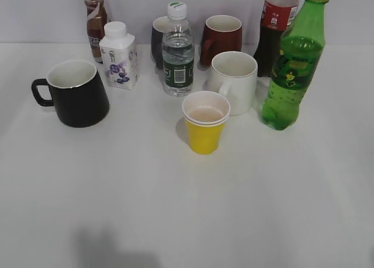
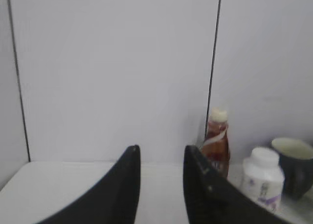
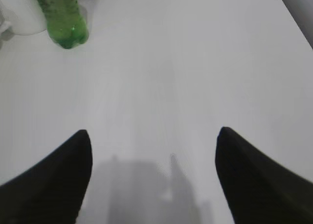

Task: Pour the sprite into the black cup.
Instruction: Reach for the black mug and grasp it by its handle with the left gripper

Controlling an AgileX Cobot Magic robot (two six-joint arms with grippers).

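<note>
A tall green plastic Sprite bottle (image 1: 294, 62) stands upright, cap on top, at the white table's (image 1: 175, 209) right rear. A wide black ceramic mug (image 1: 77, 93) sits far left, handle pointing left. The right gripper (image 3: 154, 136) gapes wide, empty; the left gripper (image 2: 161, 153) is slightly parted, holding nothing.

Cola bottle (image 1: 274, 34) partly behind sprite (image 1: 294, 63).

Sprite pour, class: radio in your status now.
Both grippers empty: left gripper, right gripper open. Sprite upright, capped. Black cup far left. Yellow cup, white mug between.
</note>
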